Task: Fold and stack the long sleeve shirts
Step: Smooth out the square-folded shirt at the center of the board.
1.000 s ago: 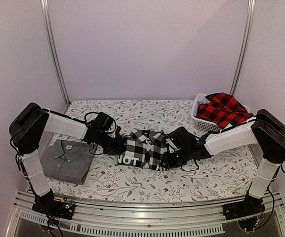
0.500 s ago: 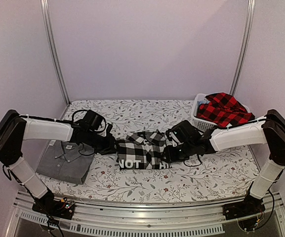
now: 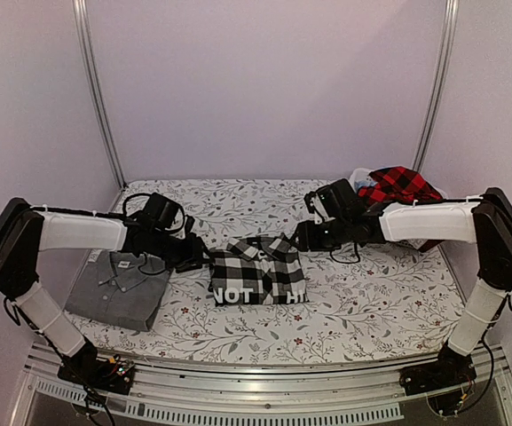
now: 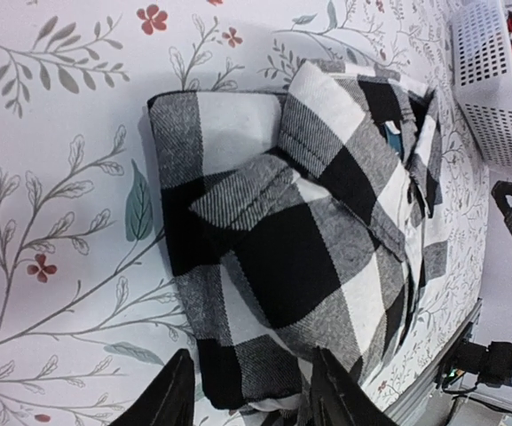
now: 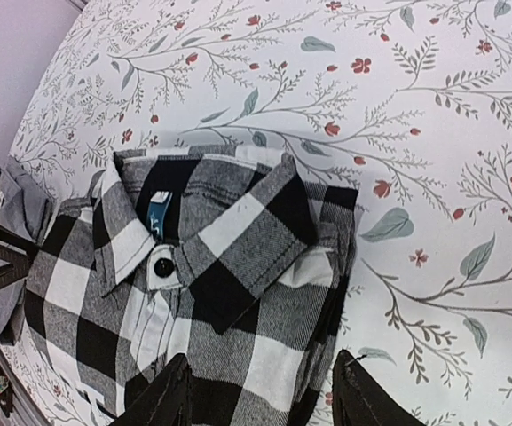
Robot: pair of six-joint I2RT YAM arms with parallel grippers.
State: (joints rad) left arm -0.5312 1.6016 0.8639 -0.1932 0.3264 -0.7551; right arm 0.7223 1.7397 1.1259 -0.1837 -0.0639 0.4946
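Observation:
The black-and-white check shirt (image 3: 257, 272) lies folded on the table's middle, white lettering at its near edge. It fills the left wrist view (image 4: 326, 222) and the right wrist view (image 5: 211, 284), collar and button up. My left gripper (image 3: 202, 259) is open at the shirt's left edge, its jaws (image 4: 251, 399) lifted off the fold after letting go. My right gripper (image 3: 303, 238) is open and raised clear of the shirt, near its back right corner. The grey collared shirt (image 3: 118, 284) lies folded at the left. The red-and-black check shirt (image 3: 399, 188) hangs over the basket.
The white plastic basket (image 4: 491, 80) stands at the back right, mostly behind my right arm in the top view. The table has a floral cover (image 3: 371, 306). Metal posts (image 3: 96, 89) stand at both back corners, and a rail runs along the near edge.
Both grippers have let go of the black-and-white shirt and drawn back, the right one up and to the back right. The shirt now lies flat and folded.

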